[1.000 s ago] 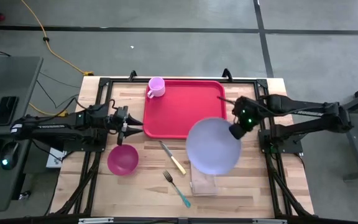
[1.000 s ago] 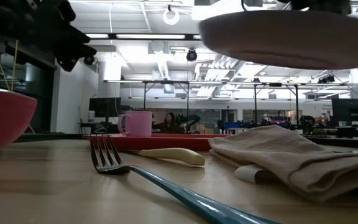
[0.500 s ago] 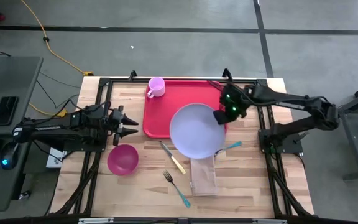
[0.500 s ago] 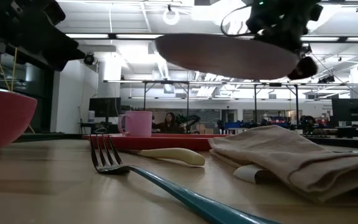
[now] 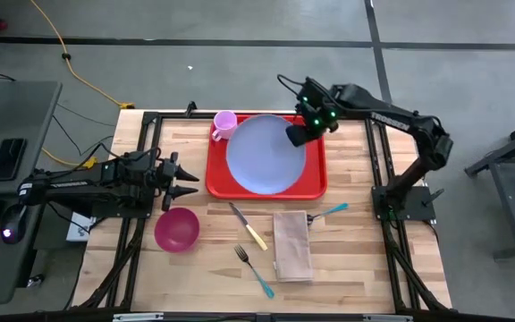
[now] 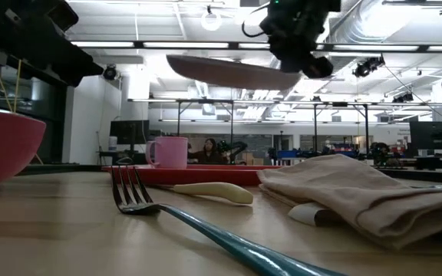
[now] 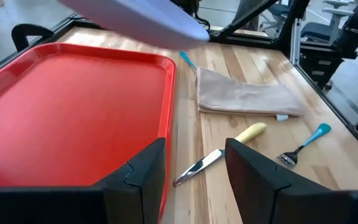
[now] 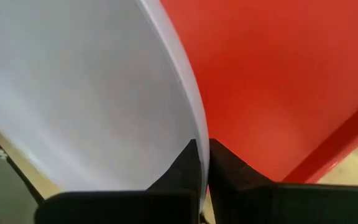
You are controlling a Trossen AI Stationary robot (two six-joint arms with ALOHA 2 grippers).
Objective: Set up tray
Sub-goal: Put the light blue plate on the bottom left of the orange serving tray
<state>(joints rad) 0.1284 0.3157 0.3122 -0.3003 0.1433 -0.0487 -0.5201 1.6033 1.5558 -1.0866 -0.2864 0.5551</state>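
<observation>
The plate (image 5: pixel 265 154) is pinched by its rim in the right gripper (image 5: pixel 297 134), jaws shut, and held level above the tray (image 5: pixel 316 183) for lowering; the left gripper (image 5: pixel 184 182) is parked beside, jaws apart, empty.

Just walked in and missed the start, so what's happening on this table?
The right pincer is shut on the rim of a lavender plate and holds it in the air above the red tray; the low view shows the plate well off the surface. A pink mug sits at the tray's corner. The left pincer waits open beside the tray. A pink bowl, knife, fork and napkin lie on the table.
</observation>
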